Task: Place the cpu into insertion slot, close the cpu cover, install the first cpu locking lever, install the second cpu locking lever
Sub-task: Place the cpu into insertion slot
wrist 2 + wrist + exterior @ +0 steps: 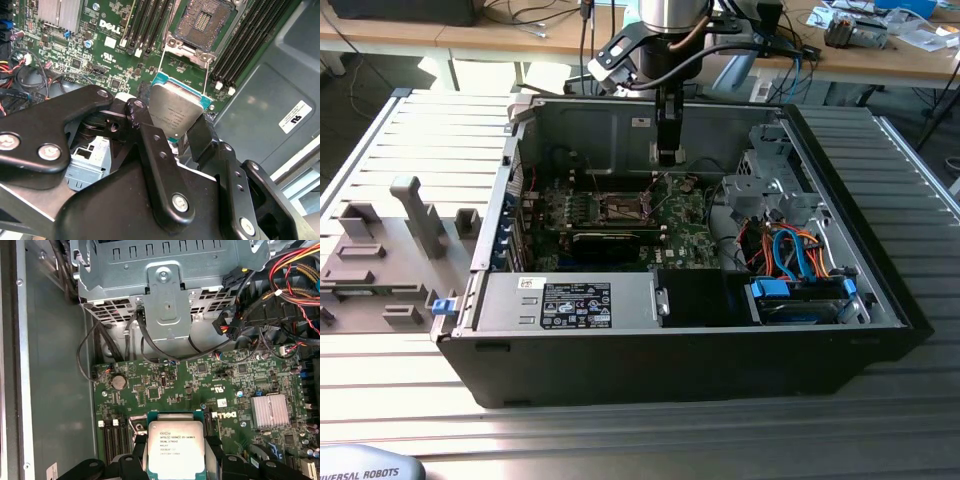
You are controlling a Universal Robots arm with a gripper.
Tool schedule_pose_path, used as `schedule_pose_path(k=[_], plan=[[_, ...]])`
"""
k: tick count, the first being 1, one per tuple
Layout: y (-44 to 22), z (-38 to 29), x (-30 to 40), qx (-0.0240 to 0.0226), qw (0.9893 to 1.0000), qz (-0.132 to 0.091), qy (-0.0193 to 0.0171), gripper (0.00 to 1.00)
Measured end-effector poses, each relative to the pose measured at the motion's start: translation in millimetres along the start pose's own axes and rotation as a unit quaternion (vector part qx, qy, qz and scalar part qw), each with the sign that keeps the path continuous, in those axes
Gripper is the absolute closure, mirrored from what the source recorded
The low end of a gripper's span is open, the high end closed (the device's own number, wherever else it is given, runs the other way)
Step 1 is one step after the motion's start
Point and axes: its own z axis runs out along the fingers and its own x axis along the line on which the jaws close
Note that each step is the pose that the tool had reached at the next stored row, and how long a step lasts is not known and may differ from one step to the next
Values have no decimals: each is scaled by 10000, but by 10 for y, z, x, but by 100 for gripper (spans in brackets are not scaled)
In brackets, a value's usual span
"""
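Observation:
My gripper [667, 155] hangs inside the open computer case, above the green motherboard [685, 235]. It is shut on the cpu [175, 107], a flat square chip with a dull silver top, which the black fingers [150, 135] clamp from two opposite sides. In the first wrist view the cpu [176, 447] sits between the finger tips over the board. The insertion slot [202, 20] lies uncovered with its pin field showing, a short way off the held chip. At its edge stands the silver frame of the cpu cover [189, 49], and two thin wire levers rise beside it.
Memory slots [150, 22] flank the socket. A finned heat sink [270, 410], a metal drive cage [167, 285] and cable bundles [790, 250] crowd the case. A black card [610, 240] lies near the socket. Grey fixtures [380, 260] stand at the exterior view's left.

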Motion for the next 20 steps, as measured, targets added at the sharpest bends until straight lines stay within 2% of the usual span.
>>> schedule_pose_path(k=[3, 4, 7, 9, 12, 13, 15, 16, 18, 20], plan=[[0, 0, 0, 0, 10000, -11, 0, 46], [0, 1, 0, 0, 10000, -51, 5, 46], [-1, 0, 0, 1, 9993, -365, 32, 46], [-1, 0, 0, 2, 9990, -453, 39, 46], [0, 0, 0, 6, 9989, -468, 41, 46], [1, 1, 0, 42, 9989, -468, 39, 46], [0, 7, 0, 207, 9987, -467, 28, 46], [0, 8, 0, 257, 9986, -467, 26, 46], [-1, 11, 0, 326, 9984, -467, 21, 46], [-1, 11, -1, 367, 9982, -467, 17, 46]])
